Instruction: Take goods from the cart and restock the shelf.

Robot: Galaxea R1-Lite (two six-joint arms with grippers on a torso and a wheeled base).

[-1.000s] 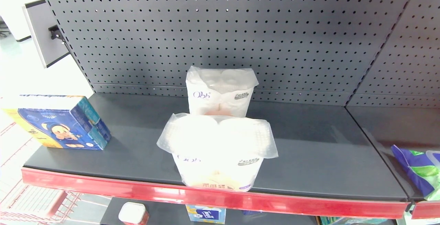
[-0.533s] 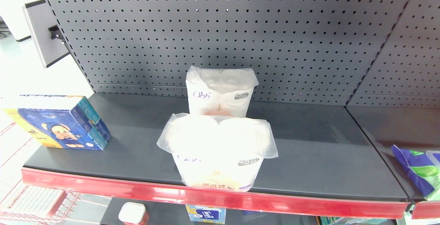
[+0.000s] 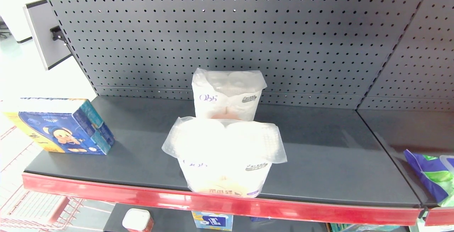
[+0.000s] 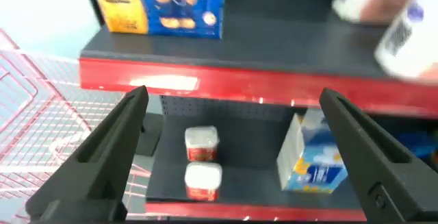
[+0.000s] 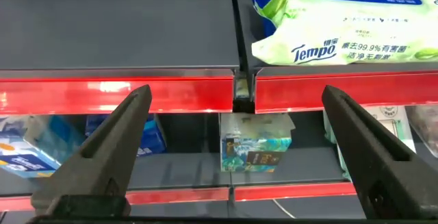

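The left gripper (image 4: 233, 94) stands wide and empty, with the tissue pack (image 4: 400, 29) on the shelf (image 4: 287, 35) beyond its fingertips. The right gripper (image 5: 236, 88), equally wide, faces the wipes pack (image 5: 335, 18).

The left gripper (image 4: 233, 94), a dark grey two-fingered claw, has its jaws spread wide. Its two long, flat fingers (image 4: 102, 155) are broad at the base, taper to blunt tips and splay outward from the wrist, leaving a broad open gap between them. The right gripper (image 5: 237, 90), of the same dark grey build, is set the same way: its tapered fingers (image 5: 96, 155) are parted to a similar width and the tips are level with each other. Neither pair of fingers touches anything.
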